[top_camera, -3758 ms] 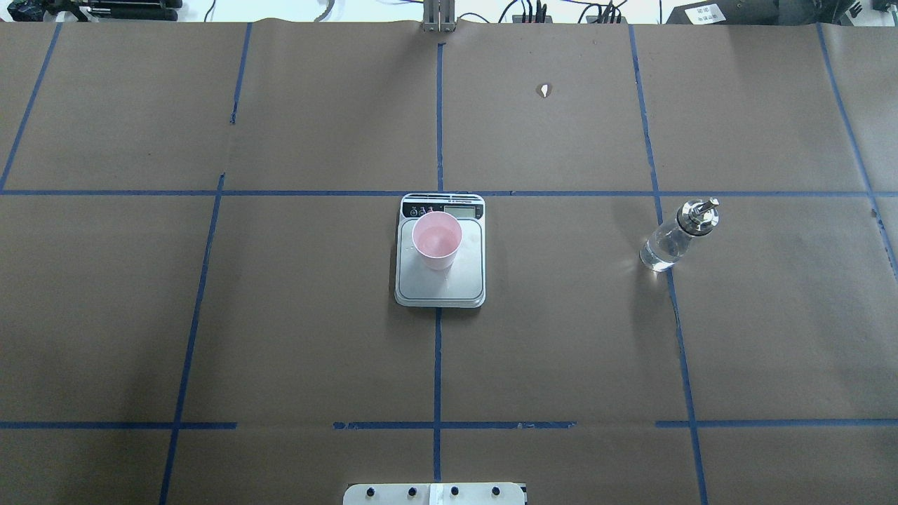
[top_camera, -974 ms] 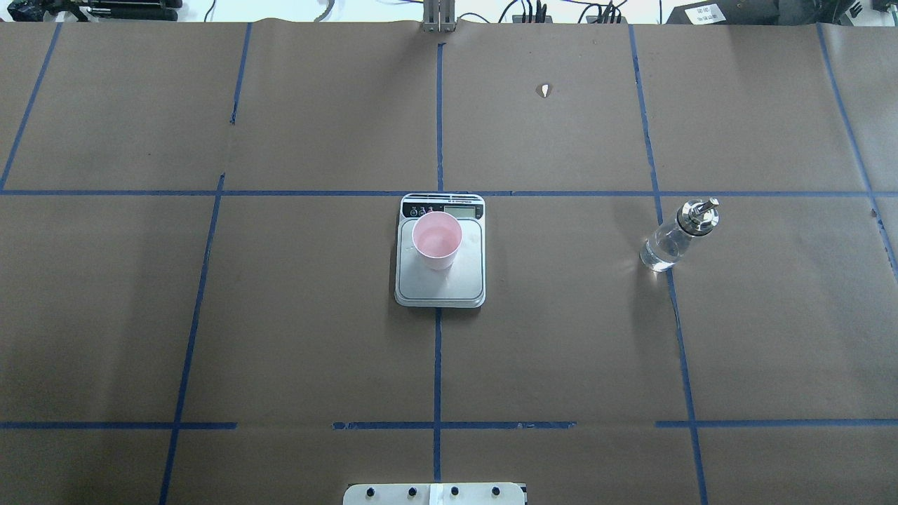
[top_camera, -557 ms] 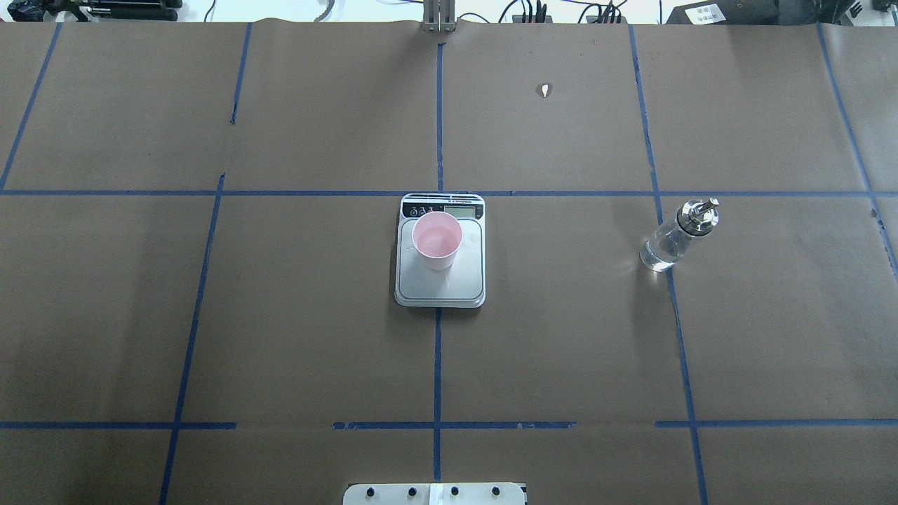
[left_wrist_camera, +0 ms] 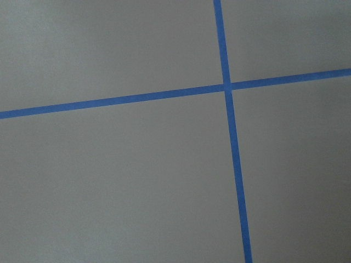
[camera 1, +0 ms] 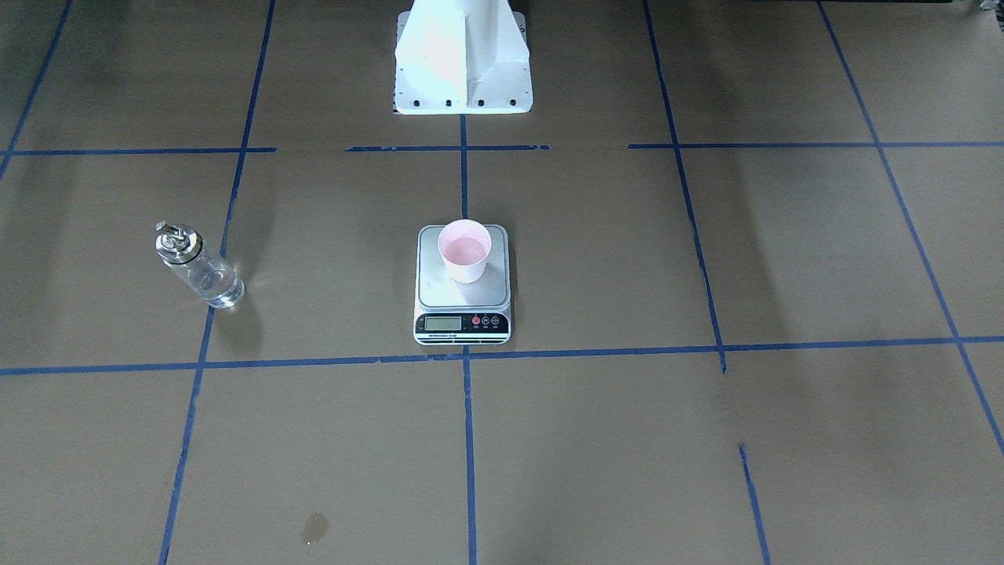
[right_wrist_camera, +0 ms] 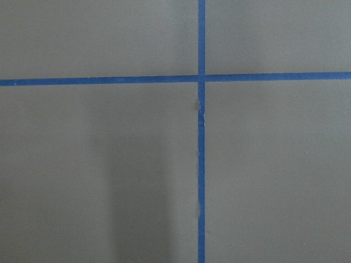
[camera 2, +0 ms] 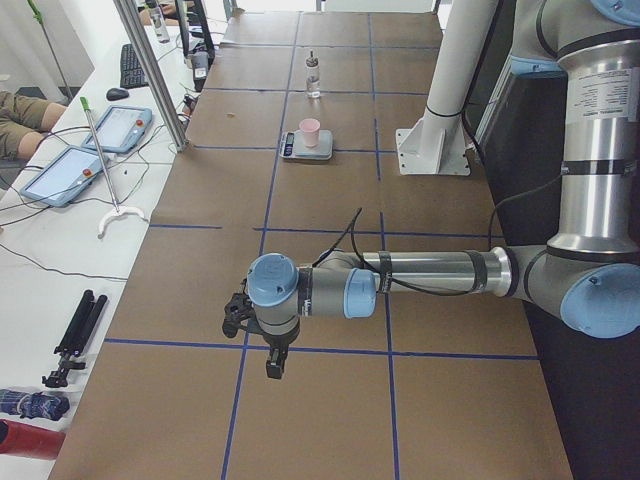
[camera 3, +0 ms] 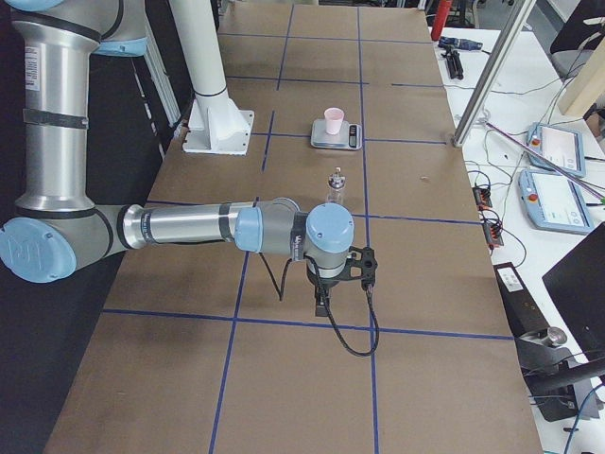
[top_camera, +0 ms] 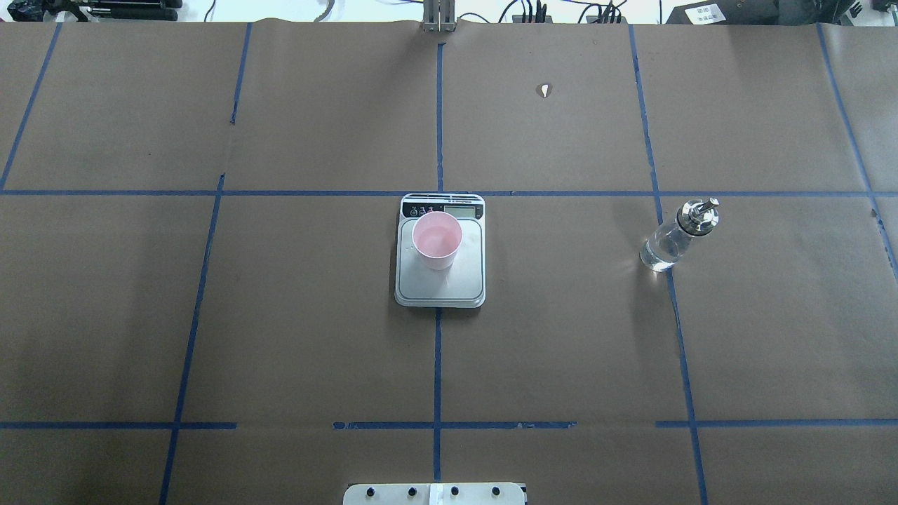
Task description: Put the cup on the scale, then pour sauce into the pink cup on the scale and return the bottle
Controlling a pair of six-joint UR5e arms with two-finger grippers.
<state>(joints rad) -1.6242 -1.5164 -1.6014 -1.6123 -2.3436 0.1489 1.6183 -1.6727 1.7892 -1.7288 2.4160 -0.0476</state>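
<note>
The pink cup stands upright on the back half of the scale, at the table's middle; it also shows in the front-facing view as cup on scale. The bottle stands alone on the table to the right, clear sauce in its lower part; it shows too as bottle. My left gripper hangs over bare table far from the scale, seen only from the side; I cannot tell if it is open. The same holds for my right gripper. Both wrist views hold only brown paper and blue tape.
The white robot pedestal stands at the near table edge in front of the scale. Blue tape lines grid the brown paper. A side bench with tablets, cables and a tripod runs along the far edge, and a person's leg shows there.
</note>
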